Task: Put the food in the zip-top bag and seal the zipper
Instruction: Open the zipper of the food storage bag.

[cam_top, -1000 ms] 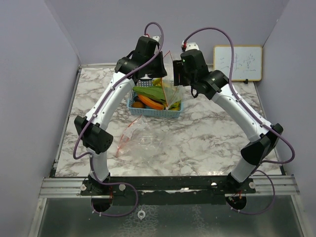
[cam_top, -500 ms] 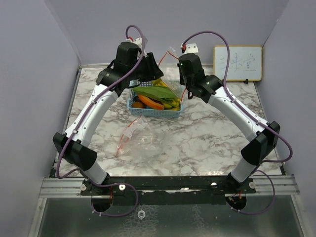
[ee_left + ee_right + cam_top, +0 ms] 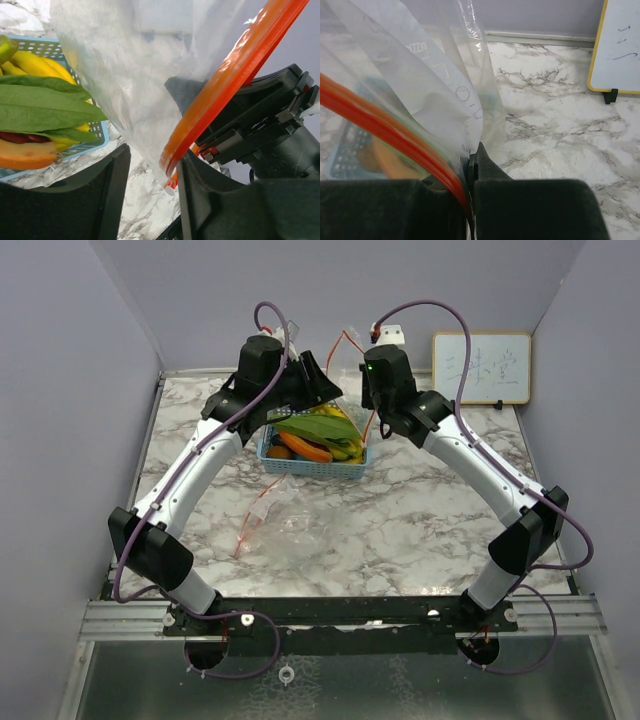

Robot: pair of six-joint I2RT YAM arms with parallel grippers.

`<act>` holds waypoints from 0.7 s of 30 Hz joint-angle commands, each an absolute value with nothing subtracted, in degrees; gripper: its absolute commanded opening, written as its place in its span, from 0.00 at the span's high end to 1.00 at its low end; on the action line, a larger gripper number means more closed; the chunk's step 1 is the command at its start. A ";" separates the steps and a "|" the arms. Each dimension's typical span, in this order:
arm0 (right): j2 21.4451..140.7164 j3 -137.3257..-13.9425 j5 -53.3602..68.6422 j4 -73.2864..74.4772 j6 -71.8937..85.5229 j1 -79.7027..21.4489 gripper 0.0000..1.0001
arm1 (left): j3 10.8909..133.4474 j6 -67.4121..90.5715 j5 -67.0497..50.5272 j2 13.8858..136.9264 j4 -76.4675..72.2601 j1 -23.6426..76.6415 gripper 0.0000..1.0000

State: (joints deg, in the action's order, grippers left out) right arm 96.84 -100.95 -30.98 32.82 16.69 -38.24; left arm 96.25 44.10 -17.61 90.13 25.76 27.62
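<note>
A clear zip-top bag [image 3: 347,405] with an orange zipper [image 3: 230,75] hangs above the blue basket [image 3: 312,468]. My right gripper [image 3: 472,162] is shut on the bag's zipper edge [image 3: 395,125]. Beside it, my left gripper [image 3: 154,160] stands open around the zipper's lower end, with a gap on its left side. In the basket lies the food: a long green leafy vegetable [image 3: 45,107], yellow bananas [image 3: 35,65] and an orange carrot [image 3: 305,450]. From above, the left gripper [image 3: 328,390] and right gripper [image 3: 362,412] meet over the basket's back rim.
A second clear bag [image 3: 272,515] with an orange zipper lies flat on the marble table in front of the basket. A small whiteboard [image 3: 481,367] leans on the back wall at the right. Grey walls close in the table on three sides.
My right gripper has gone from open to shut on the bag's zipper edge. My left gripper has opened around the bag's zipper, and its arm has swung to the left.
</note>
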 commanded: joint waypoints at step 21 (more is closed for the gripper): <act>96.88 -106.52 -30.56 31.10 17.53 -37.30 0.98 | 110.72 27.24 22.28 86.47 52.92 22.86 1.00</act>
State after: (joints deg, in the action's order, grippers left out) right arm 96.75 -102.08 -30.96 32.51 16.69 -37.78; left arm 104.44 37.54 -3.25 90.70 39.62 25.87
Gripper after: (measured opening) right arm 0.023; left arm 0.013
